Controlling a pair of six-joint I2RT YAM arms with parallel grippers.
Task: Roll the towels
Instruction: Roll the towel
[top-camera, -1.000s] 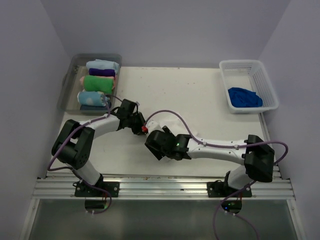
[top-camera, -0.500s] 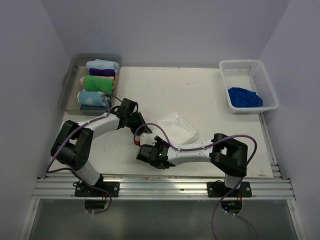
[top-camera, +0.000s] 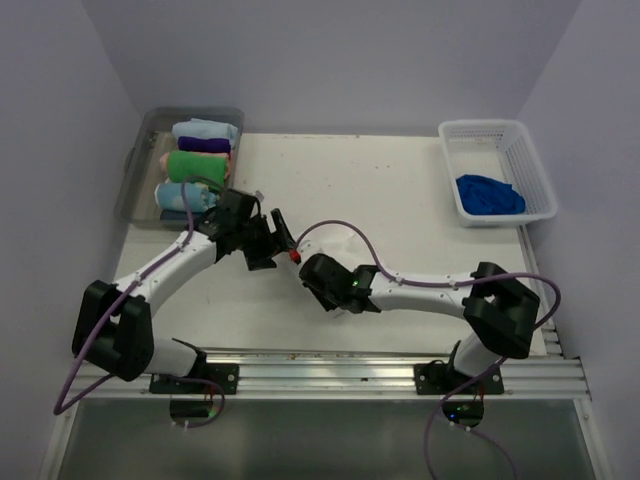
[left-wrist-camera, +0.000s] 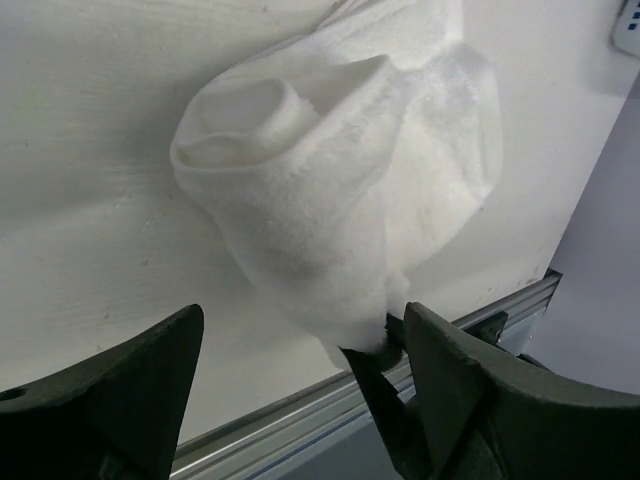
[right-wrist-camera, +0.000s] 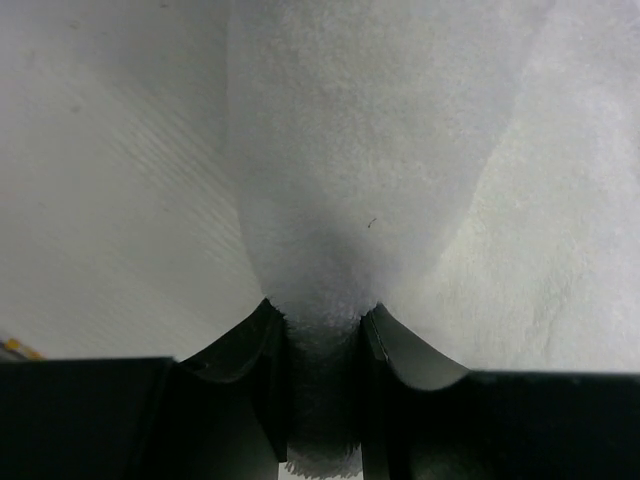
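A white towel (left-wrist-camera: 340, 170) lies bunched into a loose roll on the table, its near end drawn to a point. My right gripper (right-wrist-camera: 320, 335) is shut on that pinched end, and the cloth (right-wrist-camera: 400, 140) spreads out beyond its fingers. My left gripper (left-wrist-camera: 300, 385) stands open just short of the towel, with its fingers either side and not touching. In the top view the left gripper (top-camera: 270, 238) and right gripper (top-camera: 312, 272) meet near the table's middle left. The towel is mostly hidden under them there.
A clear bin (top-camera: 135, 175) at the back left holds several rolled towels, among them a green one (top-camera: 198, 164) and a blue dotted one (top-camera: 182, 196). A white basket (top-camera: 520, 140) at the back right holds a crumpled blue towel (top-camera: 488, 194). The table's metal front rail (top-camera: 320, 372) lies near.
My left gripper has opened and let go of the towel, its arm swinging left. My right gripper has closed on the towel's end and moved down beside the left one.
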